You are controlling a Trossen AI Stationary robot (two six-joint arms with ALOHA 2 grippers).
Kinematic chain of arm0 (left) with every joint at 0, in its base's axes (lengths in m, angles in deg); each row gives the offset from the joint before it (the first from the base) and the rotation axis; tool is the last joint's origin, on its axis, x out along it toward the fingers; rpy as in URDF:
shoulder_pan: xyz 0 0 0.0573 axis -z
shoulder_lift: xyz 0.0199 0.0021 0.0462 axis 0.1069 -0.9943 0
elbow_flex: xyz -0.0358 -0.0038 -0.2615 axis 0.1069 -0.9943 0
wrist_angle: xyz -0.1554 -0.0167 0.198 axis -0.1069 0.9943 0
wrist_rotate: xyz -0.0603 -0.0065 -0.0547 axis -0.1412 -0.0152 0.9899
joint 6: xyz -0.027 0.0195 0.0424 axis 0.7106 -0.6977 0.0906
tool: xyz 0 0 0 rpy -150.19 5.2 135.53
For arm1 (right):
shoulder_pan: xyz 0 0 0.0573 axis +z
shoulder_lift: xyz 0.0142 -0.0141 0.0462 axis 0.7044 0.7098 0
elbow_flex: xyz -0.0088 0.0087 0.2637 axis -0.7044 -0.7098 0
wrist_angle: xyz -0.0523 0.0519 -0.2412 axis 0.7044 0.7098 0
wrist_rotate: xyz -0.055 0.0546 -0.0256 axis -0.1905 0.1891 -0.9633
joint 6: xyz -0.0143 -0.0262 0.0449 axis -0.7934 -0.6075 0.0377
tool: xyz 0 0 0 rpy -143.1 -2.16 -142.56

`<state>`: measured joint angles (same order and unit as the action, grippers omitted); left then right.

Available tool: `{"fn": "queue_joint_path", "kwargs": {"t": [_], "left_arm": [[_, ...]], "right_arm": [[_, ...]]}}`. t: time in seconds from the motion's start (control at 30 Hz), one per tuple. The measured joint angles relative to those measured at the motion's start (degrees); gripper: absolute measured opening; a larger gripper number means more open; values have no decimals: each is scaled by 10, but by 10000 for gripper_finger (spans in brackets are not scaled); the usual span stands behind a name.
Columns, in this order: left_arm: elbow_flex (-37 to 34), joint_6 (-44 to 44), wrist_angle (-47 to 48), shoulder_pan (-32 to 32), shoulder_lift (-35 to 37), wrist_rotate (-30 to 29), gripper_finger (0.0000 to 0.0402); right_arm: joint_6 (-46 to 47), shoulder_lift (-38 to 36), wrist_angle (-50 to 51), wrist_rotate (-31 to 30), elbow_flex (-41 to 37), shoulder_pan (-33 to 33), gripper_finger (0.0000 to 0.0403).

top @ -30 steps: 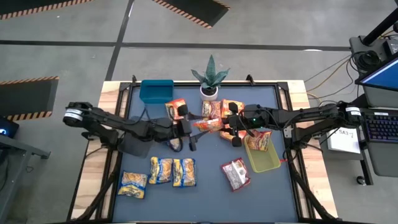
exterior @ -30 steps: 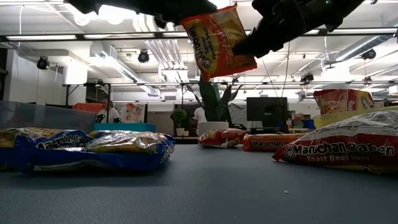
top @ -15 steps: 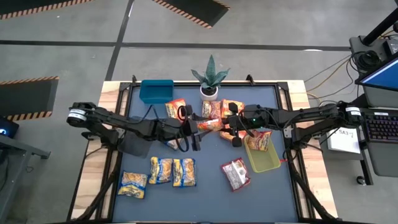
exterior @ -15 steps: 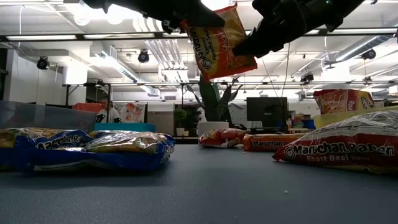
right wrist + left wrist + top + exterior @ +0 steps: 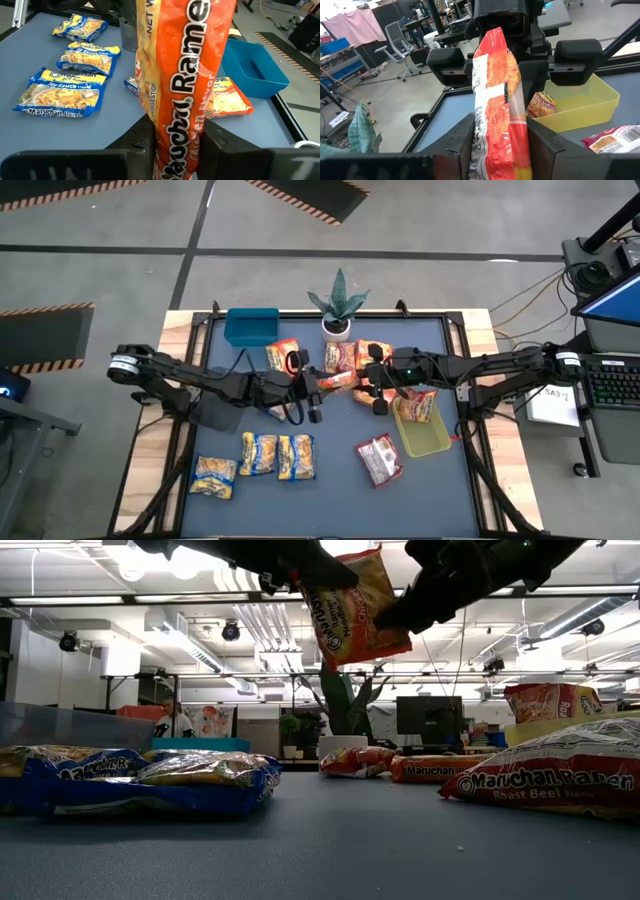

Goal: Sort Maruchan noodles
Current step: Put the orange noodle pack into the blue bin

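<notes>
While pinched endwise, orange packet point(image 5: 352, 608) hanging vertical.

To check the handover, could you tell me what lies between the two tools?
One orange packet, gripped by the left tool and right tool, spans the gap in the high view.

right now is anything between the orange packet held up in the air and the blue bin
Yes, the left gripper. The orange packet hangs above the table between the left gripper and right gripper; another packet lies below, near the blue bin.

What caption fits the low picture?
Both claws hold one orange noodle packet up above the table.
</notes>
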<state>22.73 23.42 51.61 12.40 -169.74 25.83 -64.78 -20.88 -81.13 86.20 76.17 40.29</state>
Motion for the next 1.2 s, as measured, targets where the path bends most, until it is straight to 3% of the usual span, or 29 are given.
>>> {"fn": "queue_joint_path", "kwargs": {"t": [0.33,0.53,0.63,0.93,1.2], "left_arm": [[0,13,3,0,1,-20,113],[3,48,73,1,16,-87,112],[3,61,123,-2,34,-150,112],[3,97,250,-24,107,-293,112],[3,177,345,-122,137,-376,112]], "right_arm": [[22,-14,1,3,0,-4,187],[41,-43,38,-10,0,-7,238],[60,-66,67,-25,0,-7,255],[74,-114,86,-28,-18,-8,274],[71,-120,90,-28,-20,-8,271]]}}
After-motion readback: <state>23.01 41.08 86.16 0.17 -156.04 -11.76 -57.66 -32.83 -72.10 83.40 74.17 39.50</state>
